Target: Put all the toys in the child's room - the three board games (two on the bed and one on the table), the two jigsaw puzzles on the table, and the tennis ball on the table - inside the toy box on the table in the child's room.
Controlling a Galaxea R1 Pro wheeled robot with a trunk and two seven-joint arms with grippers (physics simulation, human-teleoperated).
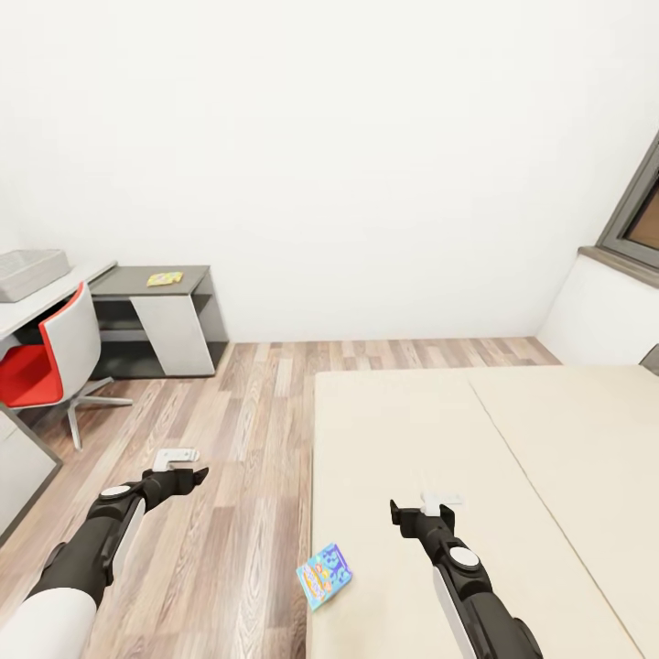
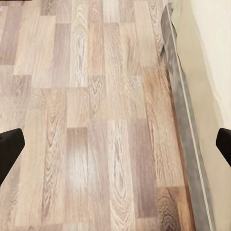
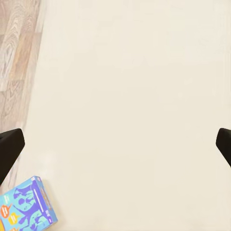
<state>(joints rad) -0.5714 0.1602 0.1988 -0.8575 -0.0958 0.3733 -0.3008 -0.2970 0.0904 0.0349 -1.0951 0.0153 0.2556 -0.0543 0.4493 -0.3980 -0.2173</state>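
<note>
While a red chair is standing by the tabletop bearing the toy box and a yellow toy, the left gripper is hanging spread over floor; the blue game is overhanging the bed edge beside the spread right gripper.

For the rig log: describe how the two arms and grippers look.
Both arms are black with white shell panels and a round white cap near the wrist. The left gripper and right gripper have black pointed fingers and a small white bracket on top. No cables or markings are visible.
</note>
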